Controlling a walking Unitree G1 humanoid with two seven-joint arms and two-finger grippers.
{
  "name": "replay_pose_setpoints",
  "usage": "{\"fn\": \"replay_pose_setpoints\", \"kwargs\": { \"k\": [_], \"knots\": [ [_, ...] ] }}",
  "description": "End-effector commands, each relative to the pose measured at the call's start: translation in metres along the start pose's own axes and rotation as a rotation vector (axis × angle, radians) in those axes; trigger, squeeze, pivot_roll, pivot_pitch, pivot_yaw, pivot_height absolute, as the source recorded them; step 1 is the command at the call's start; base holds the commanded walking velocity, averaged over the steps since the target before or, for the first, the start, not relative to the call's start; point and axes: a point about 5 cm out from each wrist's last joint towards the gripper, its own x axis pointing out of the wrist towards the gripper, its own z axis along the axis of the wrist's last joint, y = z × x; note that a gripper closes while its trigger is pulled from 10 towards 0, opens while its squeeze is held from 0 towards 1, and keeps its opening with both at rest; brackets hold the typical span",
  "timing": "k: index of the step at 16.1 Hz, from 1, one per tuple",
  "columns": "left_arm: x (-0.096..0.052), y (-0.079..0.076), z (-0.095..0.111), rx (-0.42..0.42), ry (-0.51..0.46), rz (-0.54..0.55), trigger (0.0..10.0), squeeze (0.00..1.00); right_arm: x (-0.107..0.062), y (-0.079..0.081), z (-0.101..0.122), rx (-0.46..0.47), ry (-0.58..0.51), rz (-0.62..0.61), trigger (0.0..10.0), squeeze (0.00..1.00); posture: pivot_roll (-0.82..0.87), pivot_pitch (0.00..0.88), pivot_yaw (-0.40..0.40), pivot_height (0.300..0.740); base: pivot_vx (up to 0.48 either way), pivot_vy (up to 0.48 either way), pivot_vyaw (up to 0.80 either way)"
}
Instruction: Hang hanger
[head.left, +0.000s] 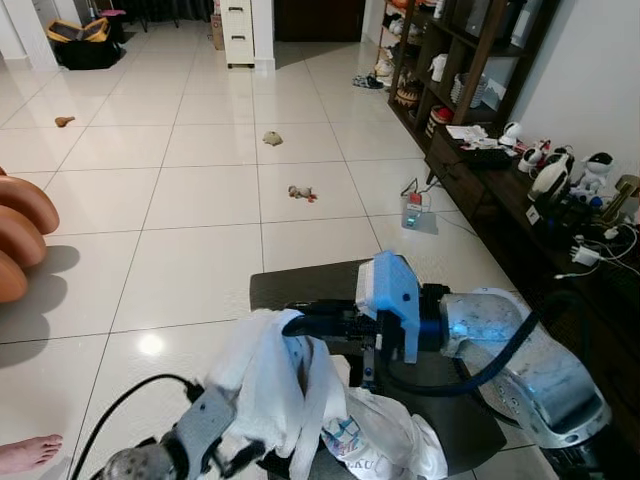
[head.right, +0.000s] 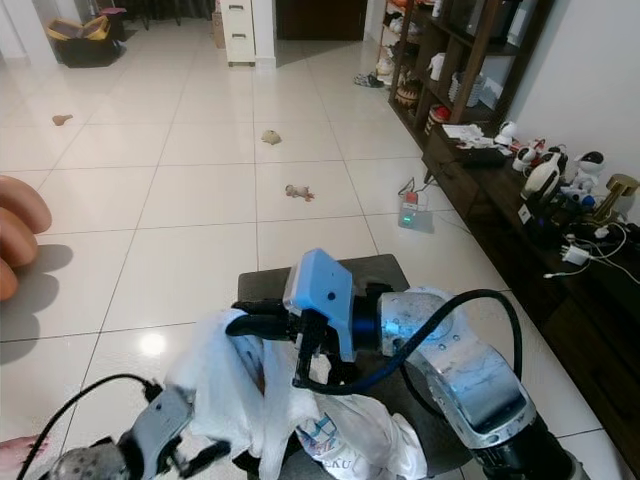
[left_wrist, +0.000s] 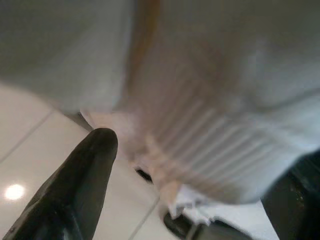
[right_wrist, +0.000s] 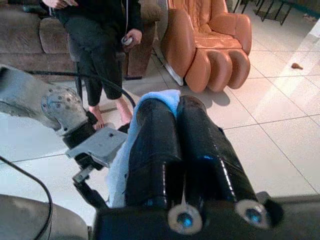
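Fingers of the right gripper (right_wrist: 172, 150) pinch the white shirt (head.left: 270, 385); left gripper (head.left: 225, 455) looks parted under it, so lift slowly, keeping cloth taut

— How many things do I have in view?
— I count one white garment (head.left: 270, 385), one dark table (head.left: 300, 288), two grippers, three small toys on the floor (head.left: 200, 200).

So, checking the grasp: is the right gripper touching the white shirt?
Touching. In the right wrist view the right gripper's closed fingers pinch a fold of the white shirt.
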Motion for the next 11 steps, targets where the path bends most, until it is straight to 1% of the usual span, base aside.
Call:
{"fn": "replay_pose_setpoints", "kwargs": {
  "k": [1, 3, 4, 5, 8, 11],
  "knots": [
    [0.003, 0.001, -0.001, -0.004, -0.020, 0.006, 10.0, 0.00, -0.005, -0.002, 0.015, -0.054, -0.037, -0.002, 10.0, 0.00, 0.07, 0.113, -0.078, 0.740, 0.000, 0.000, 0.00],
    [0.005, -0.002, -0.004, 0.016, -0.006, -0.015, 10.0, 0.00, -0.006, -0.003, 0.016, -0.059, -0.036, -0.006, 10.0, 0.00, 0.07, 0.112, -0.079, 0.740, 0.000, 0.000, 0.00],
    [0.006, -0.004, -0.009, 0.045, 0.022, -0.038, 10.0, 0.00, -0.007, -0.004, 0.018, -0.062, -0.040, -0.008, 10.0, 0.00, 0.07, 0.111, -0.078, 0.740, 0.000, 0.000, 0.00],
    [0.007, -0.008, -0.019, 0.098, 0.073, -0.080, 10.0, 0.00, -0.007, -0.005, 0.020, -0.067, -0.049, -0.010, 10.0, 0.00, 0.07, 0.113, -0.078, 0.740, 0.000, 0.000, 0.00],
    [0.007, -0.009, -0.026, 0.115, 0.100, -0.097, 10.0, 0.00, -0.007, -0.005, 0.023, -0.070, -0.058, -0.008, 10.0, 0.00, 0.07, 0.117, -0.079, 0.740, 0.000, 0.000, 0.00],
    [0.009, -0.005, -0.032, 0.124, 0.122, -0.063, 10.0, 0.00, -0.008, -0.006, 0.026, -0.077, -0.065, -0.007, 10.0, 0.00, 0.06, 0.119, -0.081, 0.740, 0.000, 0.000, 0.00]
  ]
}}
